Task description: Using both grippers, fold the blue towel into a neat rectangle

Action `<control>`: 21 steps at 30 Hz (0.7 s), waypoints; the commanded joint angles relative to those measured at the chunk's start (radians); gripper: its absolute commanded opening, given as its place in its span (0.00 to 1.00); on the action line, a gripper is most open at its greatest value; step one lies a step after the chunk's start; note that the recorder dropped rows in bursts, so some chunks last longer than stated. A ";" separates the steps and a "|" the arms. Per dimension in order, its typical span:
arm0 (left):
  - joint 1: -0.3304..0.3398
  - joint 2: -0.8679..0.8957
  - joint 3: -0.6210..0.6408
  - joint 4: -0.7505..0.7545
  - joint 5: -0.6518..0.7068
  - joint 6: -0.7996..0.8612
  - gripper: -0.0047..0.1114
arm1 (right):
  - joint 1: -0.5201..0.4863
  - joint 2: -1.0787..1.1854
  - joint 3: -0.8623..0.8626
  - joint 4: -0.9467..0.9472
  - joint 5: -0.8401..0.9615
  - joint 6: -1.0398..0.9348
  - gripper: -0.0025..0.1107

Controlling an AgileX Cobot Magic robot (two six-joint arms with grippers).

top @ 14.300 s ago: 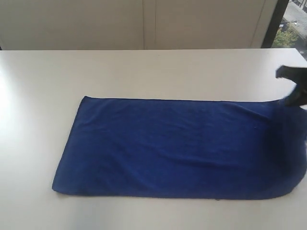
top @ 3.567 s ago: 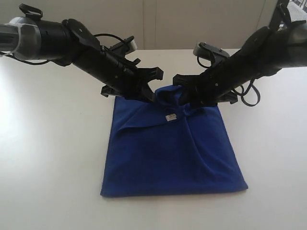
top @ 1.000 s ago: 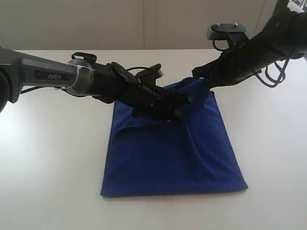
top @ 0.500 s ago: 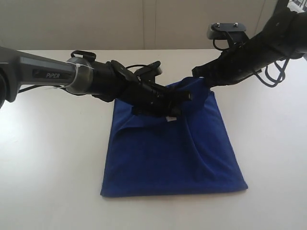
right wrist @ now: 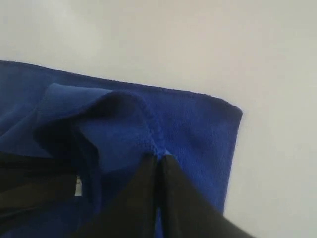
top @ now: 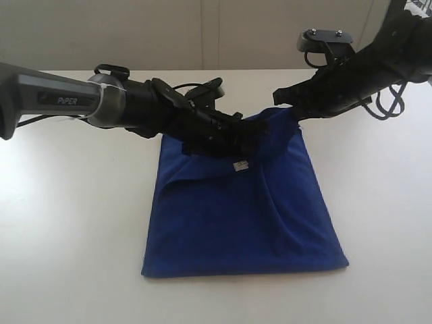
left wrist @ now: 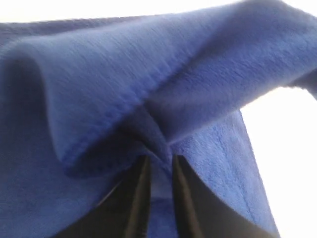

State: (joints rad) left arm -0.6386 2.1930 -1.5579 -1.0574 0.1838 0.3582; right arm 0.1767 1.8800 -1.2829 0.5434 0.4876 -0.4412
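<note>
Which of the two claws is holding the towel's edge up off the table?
The right claw, shut on the far right corner of the blue towel and holding it raised. The left claw sits lower, reaching across the middle near the white label.

Blue towel (top: pixel 236 209): plush cloth, fine ribbed nap, matt, stitched hem; small white fabric label (top: pixel 239 165). Table (top: pixel 67 223): smooth white surface, faint sheen. Left gripper (left wrist: pixel 157 163) and right gripper (right wrist: pixel 159 161): black, matt, plastic-looking fingers.

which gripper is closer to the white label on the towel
Left. The left gripper sits just above the white label; the right gripper pinches the towel at its far edge.
</note>
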 commanded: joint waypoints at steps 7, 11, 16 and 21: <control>0.032 -0.018 -0.004 -0.022 0.010 -0.071 0.42 | -0.019 -0.002 -0.001 -0.006 0.009 0.009 0.02; 0.032 -0.018 -0.004 -0.024 -0.002 -0.071 0.42 | -0.019 -0.002 -0.001 -0.006 0.011 0.009 0.02; 0.032 -0.018 -0.004 -0.035 0.057 -0.075 0.42 | -0.019 -0.002 -0.001 -0.006 0.011 0.009 0.02; 0.032 -0.018 -0.004 -0.068 0.127 -0.075 0.42 | -0.019 -0.002 -0.001 -0.006 0.011 0.009 0.02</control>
State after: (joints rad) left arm -0.6062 2.1889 -1.5579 -1.0984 0.2585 0.2891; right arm 0.1687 1.8800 -1.2829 0.5416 0.4968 -0.4368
